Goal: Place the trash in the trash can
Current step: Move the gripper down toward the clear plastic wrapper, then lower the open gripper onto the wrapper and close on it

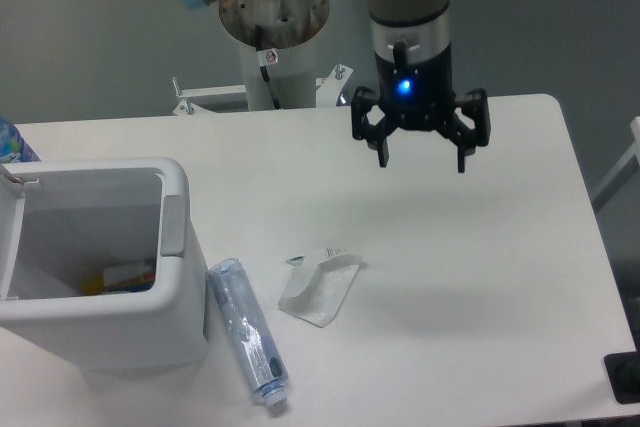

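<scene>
The white trash can point(175, 247) stands at the left of the table, open at the top, with a yellow item inside. The clear bluish plastic bottle point(246, 330) lies on its side just right of the can, cap toward the front edge. The crumpled white wrapper point(320, 287) lies flat on the table right of the bottle. My gripper point(421, 162) hangs open and empty above the table's back middle, well behind and to the right of the wrapper.
The arm's base point(272, 7) stands behind the table's back edge. A blue-patterned object point(12, 142) shows at the far left edge. A dark object point(625, 377) sits at the table's front right corner.
</scene>
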### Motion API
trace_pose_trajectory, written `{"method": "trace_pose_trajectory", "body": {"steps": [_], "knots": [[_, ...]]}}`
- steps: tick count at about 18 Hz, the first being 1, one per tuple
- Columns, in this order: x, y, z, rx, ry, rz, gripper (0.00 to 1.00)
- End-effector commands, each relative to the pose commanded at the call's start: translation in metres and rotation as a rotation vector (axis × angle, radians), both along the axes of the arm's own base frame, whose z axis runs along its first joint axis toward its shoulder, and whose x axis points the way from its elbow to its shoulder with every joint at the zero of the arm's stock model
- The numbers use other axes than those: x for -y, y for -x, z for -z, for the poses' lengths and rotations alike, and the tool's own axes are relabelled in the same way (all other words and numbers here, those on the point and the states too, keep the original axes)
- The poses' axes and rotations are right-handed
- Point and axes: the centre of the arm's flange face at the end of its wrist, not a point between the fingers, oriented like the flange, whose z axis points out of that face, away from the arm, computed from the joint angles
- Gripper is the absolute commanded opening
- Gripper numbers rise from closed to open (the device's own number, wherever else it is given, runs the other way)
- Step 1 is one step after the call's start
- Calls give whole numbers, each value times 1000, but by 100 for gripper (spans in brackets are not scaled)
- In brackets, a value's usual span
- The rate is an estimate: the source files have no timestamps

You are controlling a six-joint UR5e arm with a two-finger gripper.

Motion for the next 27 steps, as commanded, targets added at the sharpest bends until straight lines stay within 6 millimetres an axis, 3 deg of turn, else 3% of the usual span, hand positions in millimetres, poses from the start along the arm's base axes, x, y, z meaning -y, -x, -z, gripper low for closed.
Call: {"method": "trace_pose_trajectory", "body": {"steps": [6,16,20,27], "knots": [[-14,-32,70,40,-2,33,100],[-57,-53,165,273,-8,81,100],[-72,-58,194,296,7,83,100],[-78,-58,219,322,24,70,100]]}}
